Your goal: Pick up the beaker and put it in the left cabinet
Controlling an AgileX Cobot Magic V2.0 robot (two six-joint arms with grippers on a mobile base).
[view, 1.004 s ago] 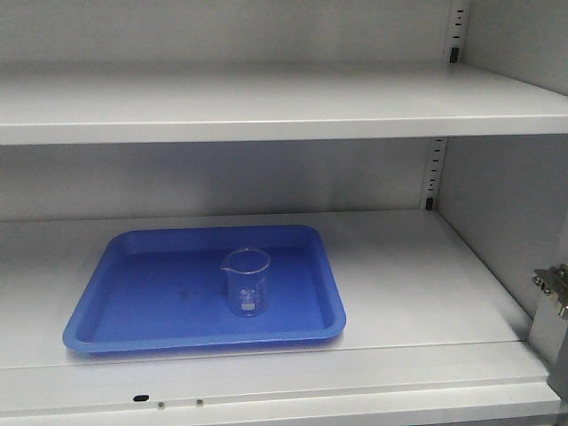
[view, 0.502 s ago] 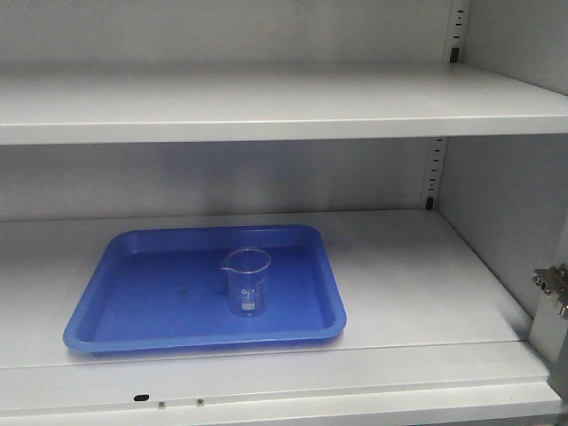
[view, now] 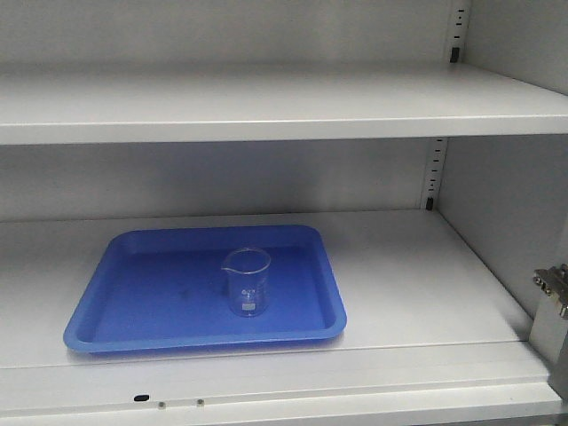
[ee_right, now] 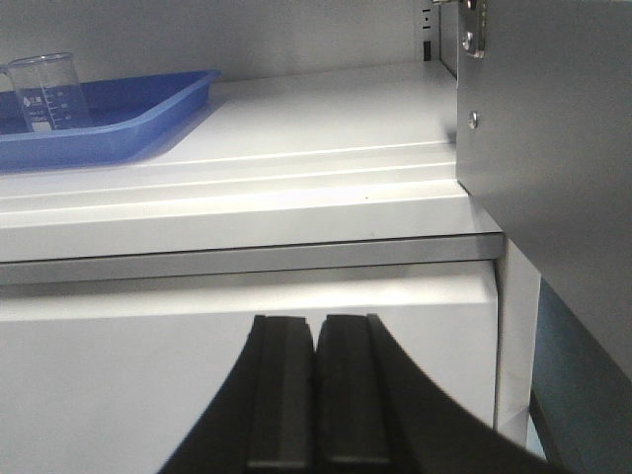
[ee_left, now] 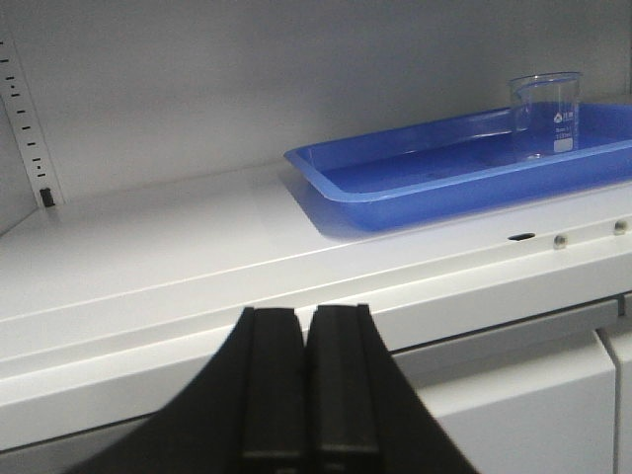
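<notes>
A small clear glass beaker (view: 246, 282) stands upright inside a blue tray (view: 133, 311) on the lower shelf of the light grey cabinet (view: 408, 275). The left wrist view shows the beaker (ee_left: 544, 116) far off to the right on the tray (ee_left: 395, 188); the right wrist view has the beaker (ee_right: 45, 91) at the far left on the tray (ee_right: 128, 123). My left gripper (ee_left: 305, 318) is shut and empty, below the shelf's front edge. My right gripper (ee_right: 316, 326) is also shut and empty, low in front of the cabinet.
An upper shelf (view: 266, 106) spans the cabinet above the tray. Slotted upright strips (view: 434, 173) run along the back wall. The open cabinet door (ee_right: 563, 148) stands at the right, its hinge (view: 552, 288) at the shelf's right end.
</notes>
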